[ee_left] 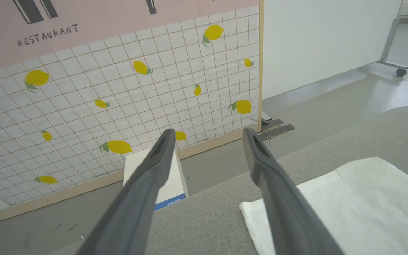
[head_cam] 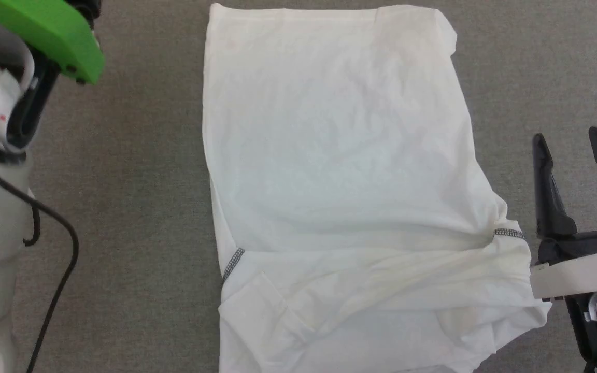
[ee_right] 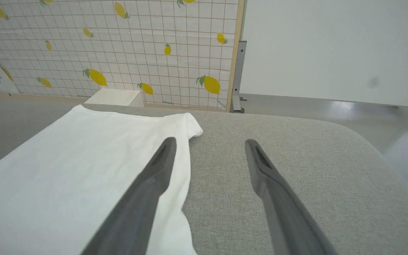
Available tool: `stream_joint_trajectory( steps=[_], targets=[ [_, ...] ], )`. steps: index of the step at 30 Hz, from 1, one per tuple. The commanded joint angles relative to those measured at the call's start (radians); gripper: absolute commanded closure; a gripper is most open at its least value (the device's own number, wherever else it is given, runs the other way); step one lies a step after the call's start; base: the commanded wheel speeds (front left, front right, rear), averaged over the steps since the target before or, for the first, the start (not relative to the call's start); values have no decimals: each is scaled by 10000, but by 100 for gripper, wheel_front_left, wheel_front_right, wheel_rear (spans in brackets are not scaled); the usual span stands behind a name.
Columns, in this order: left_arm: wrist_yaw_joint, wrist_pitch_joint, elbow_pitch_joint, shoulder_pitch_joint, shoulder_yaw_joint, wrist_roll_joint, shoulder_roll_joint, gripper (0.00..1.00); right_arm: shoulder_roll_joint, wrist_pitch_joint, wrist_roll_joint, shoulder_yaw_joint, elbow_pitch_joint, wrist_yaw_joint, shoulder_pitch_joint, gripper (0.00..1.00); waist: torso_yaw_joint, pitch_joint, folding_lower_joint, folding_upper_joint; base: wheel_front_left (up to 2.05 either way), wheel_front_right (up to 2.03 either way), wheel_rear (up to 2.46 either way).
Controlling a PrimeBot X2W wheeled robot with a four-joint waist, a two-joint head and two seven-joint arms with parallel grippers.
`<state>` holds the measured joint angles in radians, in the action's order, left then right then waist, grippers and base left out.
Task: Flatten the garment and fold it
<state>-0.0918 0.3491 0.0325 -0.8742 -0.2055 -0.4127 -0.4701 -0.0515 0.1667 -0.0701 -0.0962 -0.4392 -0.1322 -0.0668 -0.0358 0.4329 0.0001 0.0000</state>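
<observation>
The two long dark fingers of the right gripper are spread wide apart with nothing between them. They hang over bare grey cloth just beside the right edge of the garment. From the wrist camera one finger overlaps that edge, and I cannot tell whether it touches.

The left gripper is likewise spread wide and holds nothing. Its fingers point past the far left corner of the garment toward the floor. From the head camera this arm shows as a bright green plastic cover at the upper left, well apart from the fabric.

The garment, a large soft white thin-fabric shirt, lies on the grey fabric-covered worktop between the two arms. Its far part is smooth, with a straight hem. Its near part is folded over and creased, with a short grey-speckled seam at the right edge and another at the left.

Beyond the worktop a small rigid white box stands on the floor against a tiled backdrop printed with yellow lemons.
</observation>
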Motion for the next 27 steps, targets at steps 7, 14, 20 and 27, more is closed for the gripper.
stream_joint_trajectory(
  steps=[7, 14, 20, 27],
  targets=[
    [-314, 1072, -1779, -1830, -869, -387, -272, 0, 12, -238, -43, 339, -30, 15, -544, 0, -897, 2237, -1, 0, 0, 0, 0],
    [-376, 1590, -2691, -2373, -1515, -772, -824, 0, 12, -354, 71, 521, -59, 15, -868, 0, -1345, 2876, -1, 0, 0, 0, 0],
    [-385, 1828, -2994, -2431, -1819, -1240, -1010, 0, 12, -392, -1, 431, -26, 15, -832, 0, -1473, 3112, -1, 0, 0, 0, 0],
    [-387, 2460, -3217, -2327, -2086, -1477, -1276, 77, 12, -463, -93, 475, 77, 15, -890, 0, -1594, 3237, -1, 0, 0, 0, 0]
  ],
)
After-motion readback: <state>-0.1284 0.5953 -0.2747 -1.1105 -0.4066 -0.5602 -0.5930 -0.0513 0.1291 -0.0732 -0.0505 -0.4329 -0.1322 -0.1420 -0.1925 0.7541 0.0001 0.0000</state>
